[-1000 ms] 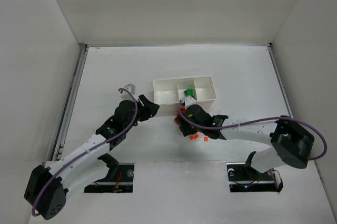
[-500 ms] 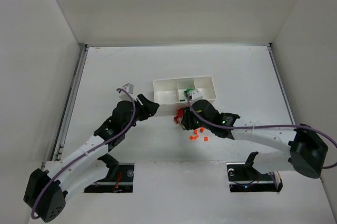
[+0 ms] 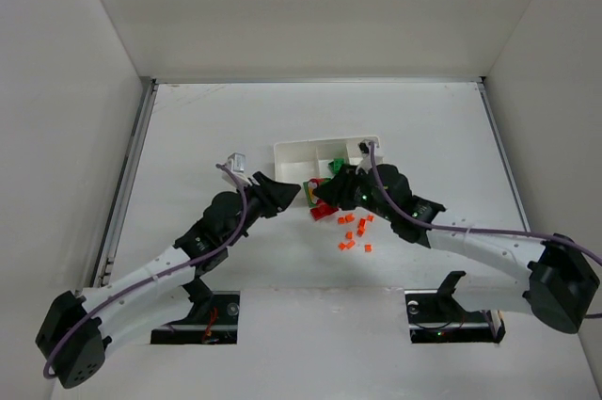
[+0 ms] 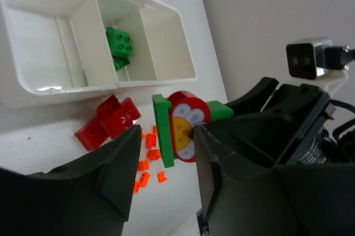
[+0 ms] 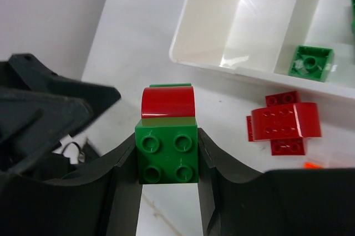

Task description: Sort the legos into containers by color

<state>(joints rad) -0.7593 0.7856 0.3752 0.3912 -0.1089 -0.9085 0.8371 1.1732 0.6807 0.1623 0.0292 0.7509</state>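
Starting at the left, our left gripper (image 3: pixel 290 192) reaches toward the middle of the table (image 3: pixel 207 127), its fingertips past the tray's left end. Its jaws stand apart and grip nothing. In its own wrist view we see a small stack (image 4: pixel 183 126) framed in the gap between them, though we cannot tell whether either finger touches it.

The stack is three pieces: a thin green plate, a red rounded piece with a white and yellow flower on its face, and a green four-stud brick. It hangs off the table, just in front of the tray's near wall, between the two grippers.

Behind it lies the white tray (image 4: pixel 50 96), with three compartments side by side. The middle one holds green bricks (image 4: pixel 119 47).

On the table, just beside the near wall, we see red bricks (image 4: pixel 109 123) lying together. A scatter of orange bits (image 4: pixel 151 141) lies near them, farther out from the tray.

On the right, our right gripper (image 3: pixel 324 191) comes in from the tray's side. Its jaws are clamped on the stack, pressing the two sides of the green brick, studs facing its wrist camera.
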